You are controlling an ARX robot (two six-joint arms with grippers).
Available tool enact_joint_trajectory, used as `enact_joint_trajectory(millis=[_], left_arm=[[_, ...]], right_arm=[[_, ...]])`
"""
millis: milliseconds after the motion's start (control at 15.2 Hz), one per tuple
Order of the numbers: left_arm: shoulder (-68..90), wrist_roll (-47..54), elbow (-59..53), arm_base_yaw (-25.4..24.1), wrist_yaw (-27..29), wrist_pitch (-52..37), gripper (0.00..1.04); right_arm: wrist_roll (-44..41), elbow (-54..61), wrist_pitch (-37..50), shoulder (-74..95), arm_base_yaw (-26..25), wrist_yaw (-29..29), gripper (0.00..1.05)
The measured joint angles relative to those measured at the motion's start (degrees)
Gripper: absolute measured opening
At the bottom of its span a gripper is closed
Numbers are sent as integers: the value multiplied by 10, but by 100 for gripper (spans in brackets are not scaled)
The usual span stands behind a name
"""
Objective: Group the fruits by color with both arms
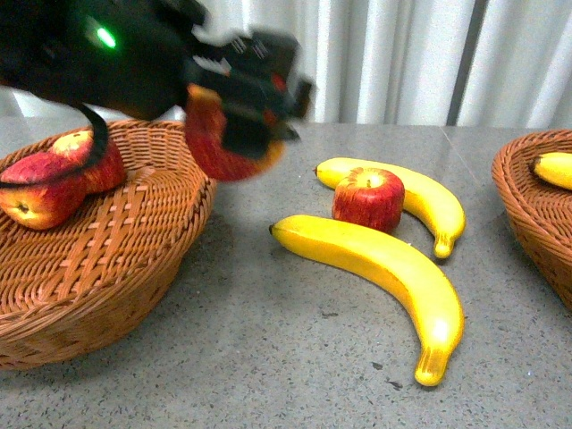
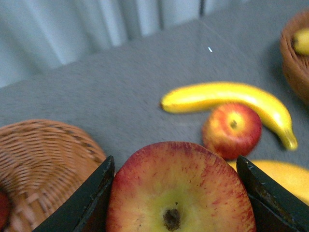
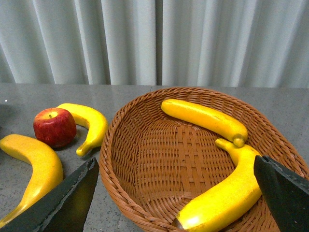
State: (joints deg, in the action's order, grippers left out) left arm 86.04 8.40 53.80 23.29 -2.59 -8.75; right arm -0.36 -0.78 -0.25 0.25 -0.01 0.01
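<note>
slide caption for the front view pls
Left gripper holds a red apple by the rim of the apple basket; a loose apple and two bananas lie on the grey table.

This looks like a robot laboratory or test room, not a home. A black robot arm (image 1: 134,71) with a green light hangs over a plain grey speckled table (image 1: 268,357), and a pale pleated curtain (image 3: 154,43) closes the whole background.

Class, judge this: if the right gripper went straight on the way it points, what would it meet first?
Probably the nearer banana in the wicker basket, though depth is unclear.
</note>
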Motion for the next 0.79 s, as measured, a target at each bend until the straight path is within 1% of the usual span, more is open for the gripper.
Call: enact_joint_trajectory(millis=[66,197,328,459,525,787], left_arm=[[-37,-47,-11,-26,10,-2,66],[-101,-121,-66,-72,50,27,66],[-96,-160,-115,-122,41,16,66],[-68,-176,-138,-164,33,10,66],[-51,-176,-137,-174,33,-2,66],[0,-174,-136,-175,20,-15,66]], right_arm=[[0,0,0,0,0,0,98],[0,0,0,0,0,0,98],[0,0,0,0,0,0,98],[0,0,0,0,0,0,98],[0,0,0,0,0,0,98],[0,0,0,0,0,0,98]])
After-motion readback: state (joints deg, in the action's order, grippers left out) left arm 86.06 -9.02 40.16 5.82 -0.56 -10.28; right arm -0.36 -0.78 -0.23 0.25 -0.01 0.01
